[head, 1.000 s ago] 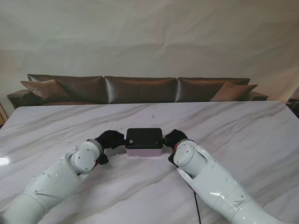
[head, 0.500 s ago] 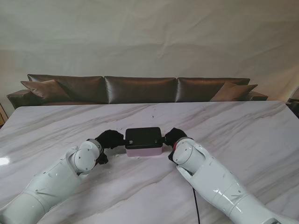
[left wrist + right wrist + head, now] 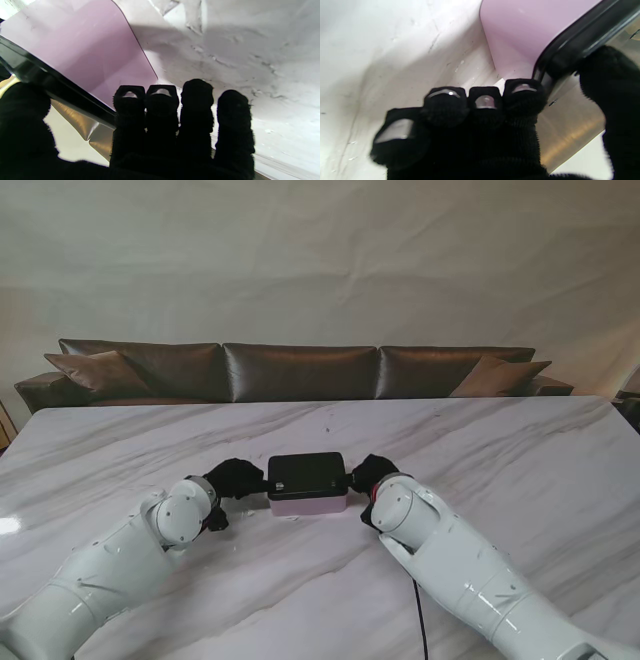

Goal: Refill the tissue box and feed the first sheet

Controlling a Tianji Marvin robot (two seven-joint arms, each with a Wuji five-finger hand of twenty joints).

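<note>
The tissue box (image 3: 308, 502) has a pink body and a black lid (image 3: 307, 472) and sits mid-table. My black-gloved left hand (image 3: 235, 477) presses its left end and my right hand (image 3: 372, 471) its right end. The left wrist view shows the pink wall (image 3: 87, 50) and lid rim (image 3: 37, 72), with the left hand (image 3: 162, 130) holding its thumb over the rim and its fingers alongside the wall. In the right wrist view the right hand (image 3: 482, 125) has its thumb (image 3: 615, 82) on the lid (image 3: 582, 37) and its fingers under the rim by the pink wall (image 3: 520, 32). No tissues are visible.
The white marble table (image 3: 500, 450) stretches wide on both sides. A dark leather sofa (image 3: 300, 370) runs behind its far edge. A thin black cable (image 3: 418, 620) hangs beside my right forearm.
The box and both hands have shifted very slightly away from me. Both hands stay at the box ends.
</note>
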